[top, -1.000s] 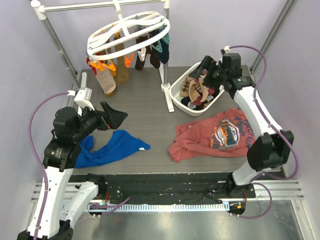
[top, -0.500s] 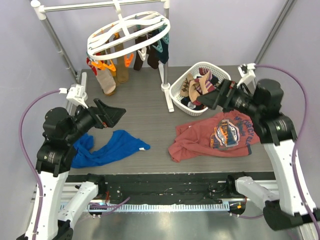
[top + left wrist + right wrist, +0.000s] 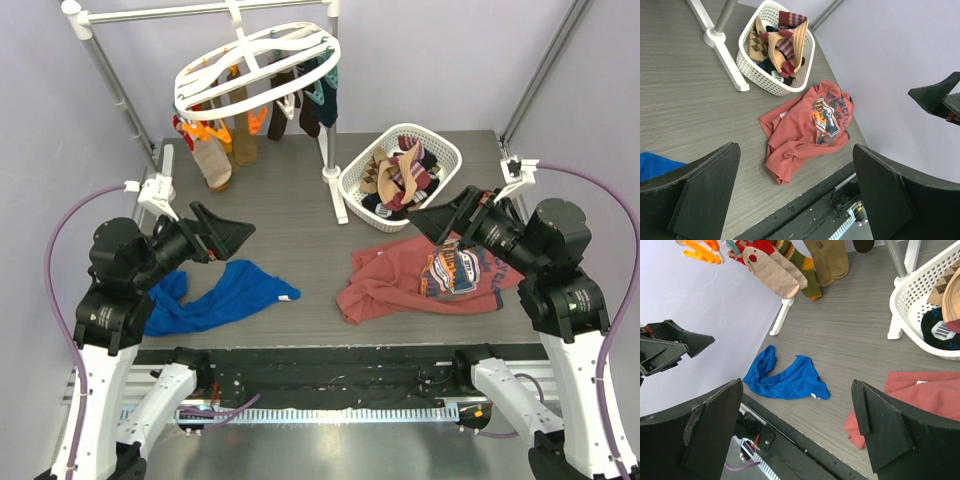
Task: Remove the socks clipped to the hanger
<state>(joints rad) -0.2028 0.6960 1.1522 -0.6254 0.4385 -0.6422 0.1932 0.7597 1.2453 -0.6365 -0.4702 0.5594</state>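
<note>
The white oval hanger (image 3: 255, 60) hangs from the rail at the back left, with orange clips (image 3: 702, 250) around it. Socks (image 3: 215, 160) in beige, brown, dark and teal dangle from it. In the right wrist view the socks (image 3: 790, 267) show as beige with red, green with orange stripes, and tan. My left gripper (image 3: 235, 238) is open and empty above the table's left side, well in front of the hanger. My right gripper (image 3: 428, 222) is open and empty above the red shirt, in front of the basket. Both also show open in the wrist views (image 3: 795, 150) (image 3: 797, 385).
A white lattice basket (image 3: 352, 186) holding several socks stands at the back right, next to the stand's white foot (image 3: 335, 195). A blue shirt (image 3: 225, 295) lies front left and a red printed shirt (image 3: 420, 275) front right. The metal rail post (image 3: 105, 75) rises at the back left.
My right arm has drawn back from over the basket toward the near right, gripper open and empty. My left gripper has shifted slightly. The socks on the hanger are unchanged.
</note>
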